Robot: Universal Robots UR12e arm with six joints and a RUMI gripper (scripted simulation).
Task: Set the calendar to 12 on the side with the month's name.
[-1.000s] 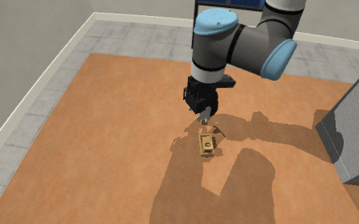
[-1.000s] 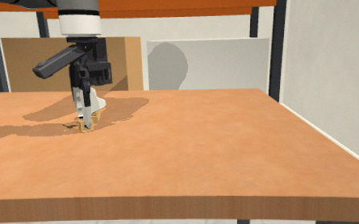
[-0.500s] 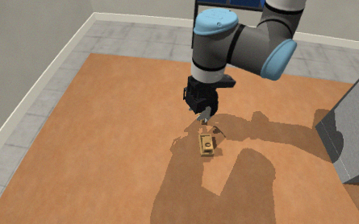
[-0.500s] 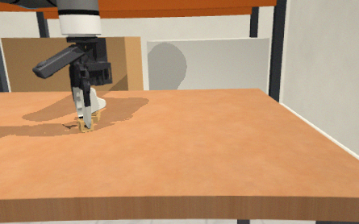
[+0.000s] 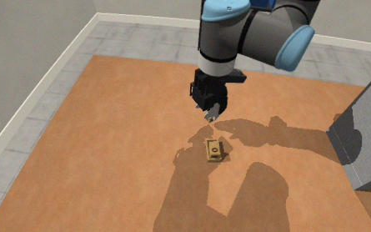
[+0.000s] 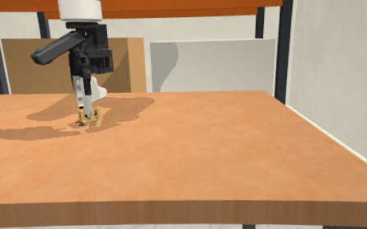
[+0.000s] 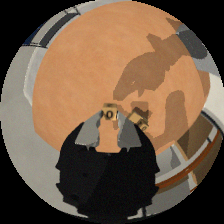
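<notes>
Partway only — my gripper [image 5: 210, 119] [image 6: 88, 117] [image 7: 109, 111] is clamped on one cube [image 5: 209, 120] [image 7: 109, 111] near upper centre, other cube [image 5: 215, 149] [image 7: 142, 123] in the tray [image 5: 208, 147] [image 6: 90, 123] just below — placing and 12 remain.

And here's one small wooden cube [image 5: 209, 120] [image 7: 109, 112], held outside the tray [image 5: 208, 151] [image 6: 98, 120] [image 7: 133, 119], a dark 0 showing, while the other cube [image 5: 214, 150] [image 7: 142, 124] sits inside that tan tray, a dark rounded digit face-up
</notes>
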